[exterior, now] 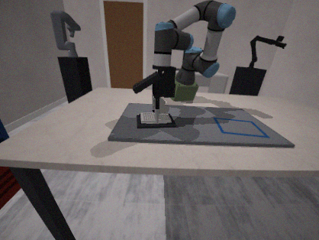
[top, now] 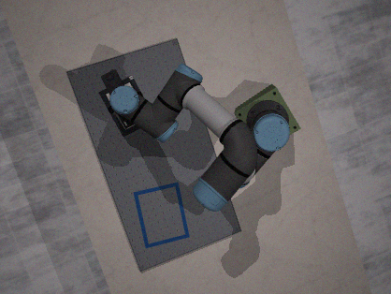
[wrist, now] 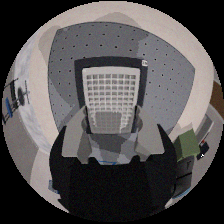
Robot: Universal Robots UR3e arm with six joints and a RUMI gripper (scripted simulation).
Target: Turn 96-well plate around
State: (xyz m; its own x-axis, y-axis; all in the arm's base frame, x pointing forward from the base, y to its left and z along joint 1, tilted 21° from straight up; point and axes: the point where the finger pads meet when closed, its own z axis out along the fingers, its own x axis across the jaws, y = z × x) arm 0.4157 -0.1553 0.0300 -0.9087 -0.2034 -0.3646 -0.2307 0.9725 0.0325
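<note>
The white 96-well plate (wrist: 111, 99) lies in the black plate nest N1 (wrist: 111, 65) on the grey perforated mat. It shows in the exterior view (exterior: 155, 118) inside the nest (exterior: 156, 124). My gripper (wrist: 111, 105) has come straight down on the plate, and its two jaws clamp the plate's long sides at the near end. It is shut on the plate. In the exterior view the fingers (exterior: 157, 111) reach down to the plate. In the top view the wrist (top: 124, 100) hides most of the plate and nest. I cannot make out the cut-off corner.
A blue square outline (top: 161, 214) is marked on the mat (top: 154, 154), also seen in the exterior view (exterior: 240, 127). The arm's green base (top: 267, 117) stands beside the mat. Other robot stands (exterior: 71, 65) are off the table, behind it.
</note>
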